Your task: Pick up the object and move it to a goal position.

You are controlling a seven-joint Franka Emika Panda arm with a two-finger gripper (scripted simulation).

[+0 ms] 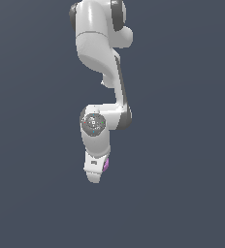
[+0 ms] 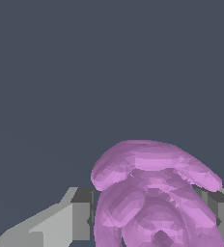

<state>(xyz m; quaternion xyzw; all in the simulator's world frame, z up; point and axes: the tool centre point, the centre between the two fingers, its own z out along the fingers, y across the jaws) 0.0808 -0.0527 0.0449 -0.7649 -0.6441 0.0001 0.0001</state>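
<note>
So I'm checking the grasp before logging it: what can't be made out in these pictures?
- Exterior view: most of the purple object is hidden behind the gripper.
- Wrist view: the object's lower part is cut off by the frame edge.
- Both views: the goal position is not marked.

No legible text, labels or nos. anywhere.

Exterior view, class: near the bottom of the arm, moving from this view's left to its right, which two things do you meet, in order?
White robot gripper → small purple lumpy object, which peeks out at the gripper's right edge. The rest of it is hidden behind the gripper.
</note>
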